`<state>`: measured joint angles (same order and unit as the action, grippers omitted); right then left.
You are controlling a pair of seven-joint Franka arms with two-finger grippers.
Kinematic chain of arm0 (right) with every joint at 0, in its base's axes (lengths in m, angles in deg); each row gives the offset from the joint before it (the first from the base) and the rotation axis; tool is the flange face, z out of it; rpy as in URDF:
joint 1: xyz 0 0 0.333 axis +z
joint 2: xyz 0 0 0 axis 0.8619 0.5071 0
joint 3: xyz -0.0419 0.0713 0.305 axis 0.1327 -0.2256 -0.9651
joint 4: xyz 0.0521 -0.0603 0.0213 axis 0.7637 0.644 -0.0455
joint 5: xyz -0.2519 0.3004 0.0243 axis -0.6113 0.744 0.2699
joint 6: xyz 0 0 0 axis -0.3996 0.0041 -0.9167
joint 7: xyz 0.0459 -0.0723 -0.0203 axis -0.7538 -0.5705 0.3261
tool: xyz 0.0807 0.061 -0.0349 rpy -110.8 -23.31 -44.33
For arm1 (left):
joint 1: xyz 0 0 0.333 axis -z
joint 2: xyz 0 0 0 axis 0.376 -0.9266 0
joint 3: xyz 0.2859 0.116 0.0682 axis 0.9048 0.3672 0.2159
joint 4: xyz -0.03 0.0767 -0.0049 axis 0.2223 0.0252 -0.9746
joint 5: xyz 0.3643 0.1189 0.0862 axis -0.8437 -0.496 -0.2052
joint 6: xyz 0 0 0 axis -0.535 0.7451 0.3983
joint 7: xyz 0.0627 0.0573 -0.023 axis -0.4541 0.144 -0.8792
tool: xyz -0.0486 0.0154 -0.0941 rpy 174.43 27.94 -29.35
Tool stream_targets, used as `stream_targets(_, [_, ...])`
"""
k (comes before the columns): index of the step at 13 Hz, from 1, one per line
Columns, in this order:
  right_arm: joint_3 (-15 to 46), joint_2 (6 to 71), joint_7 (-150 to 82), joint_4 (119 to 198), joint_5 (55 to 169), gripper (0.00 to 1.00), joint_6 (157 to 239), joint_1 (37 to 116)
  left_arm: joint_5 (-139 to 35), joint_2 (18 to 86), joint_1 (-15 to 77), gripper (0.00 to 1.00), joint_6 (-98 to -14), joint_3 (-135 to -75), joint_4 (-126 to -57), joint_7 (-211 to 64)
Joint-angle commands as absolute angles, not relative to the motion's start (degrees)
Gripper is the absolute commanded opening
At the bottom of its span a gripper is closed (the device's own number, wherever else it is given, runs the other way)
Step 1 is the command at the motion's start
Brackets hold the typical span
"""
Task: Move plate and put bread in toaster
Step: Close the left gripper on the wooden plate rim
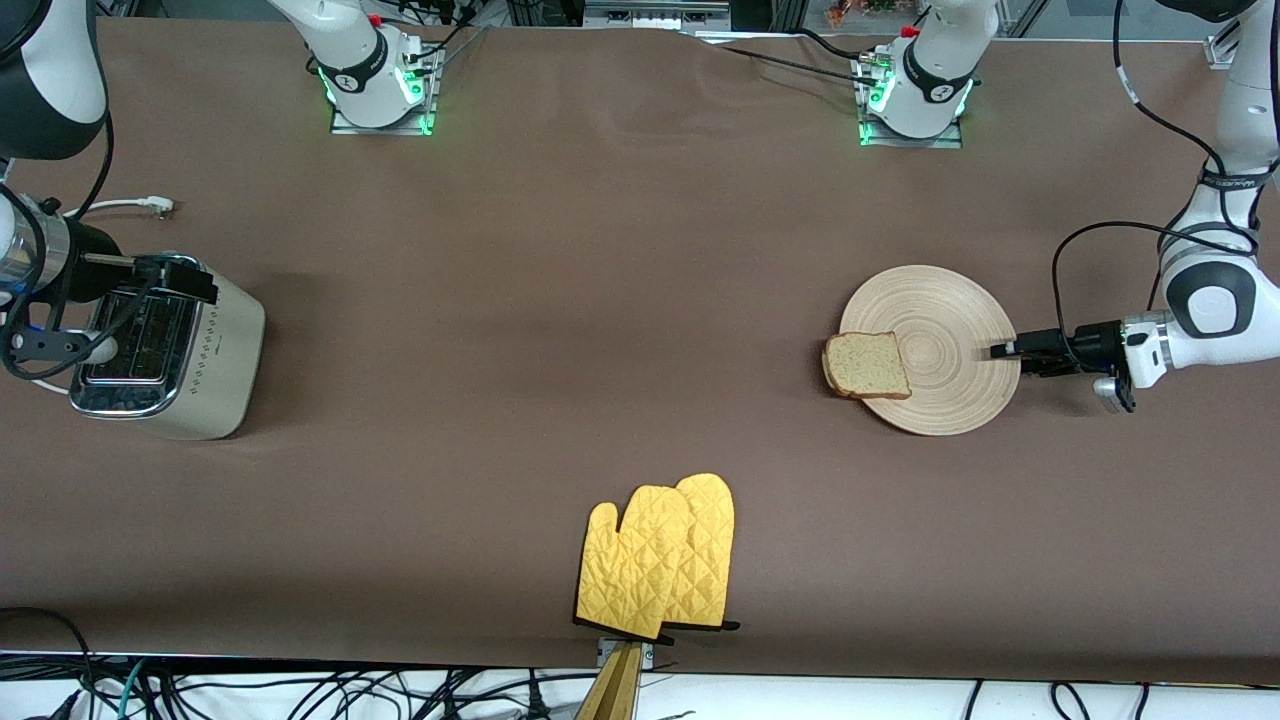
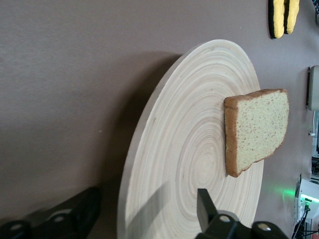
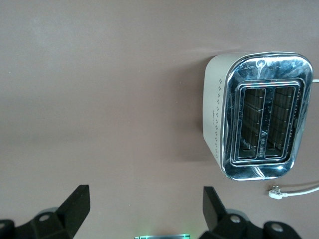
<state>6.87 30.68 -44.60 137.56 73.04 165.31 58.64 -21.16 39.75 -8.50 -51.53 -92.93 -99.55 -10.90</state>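
Note:
The pale wood plate (image 1: 945, 318) lies toward the left arm's end of the table. The bread (image 1: 867, 365) lies on the plate's rim on the side toward the right arm's end and overhangs it a little. My left gripper (image 1: 1002, 350) is low at the plate's other rim, open. In the left wrist view one of its fingers (image 2: 205, 206) is over the plate (image 2: 184, 149), the other is outside the rim, and the bread (image 2: 259, 129) lies farther in. The toaster (image 1: 165, 350) stands at the right arm's end. My right gripper (image 1: 185, 278) hangs open and empty above the toaster (image 3: 259, 117), whose slots are empty.
A pair of yellow oven mitts (image 1: 660, 560) lies near the table's front edge, midway between the two ends. The toaster's white cord and plug (image 1: 155, 205) lie on the table farther from the camera than the toaster. The arm bases stand along the table's back edge.

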Motion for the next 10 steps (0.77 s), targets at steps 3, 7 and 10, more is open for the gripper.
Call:
stream_targets(3, [6.8,30.5,-44.1,137.5,73.8,1.00,164.9,58.3,-18.7,39.3,-8.1,0.59,-51.5,-92.8,-100.9,-8.8])
stream_targets(7, [6.8,30.5,-44.1,137.5,73.8,1.00,164.9,58.2,-18.5,38.5,-8.1,0.41,-51.9,-92.8,-101.0,-7.6])
stream_targets(10, [6.8,30.5,-44.1,137.5,73.8,1.00,165.3,58.2,-18.5,38.4,-8.1,0.08,-51.9,-92.7,-101.0,-8.4])
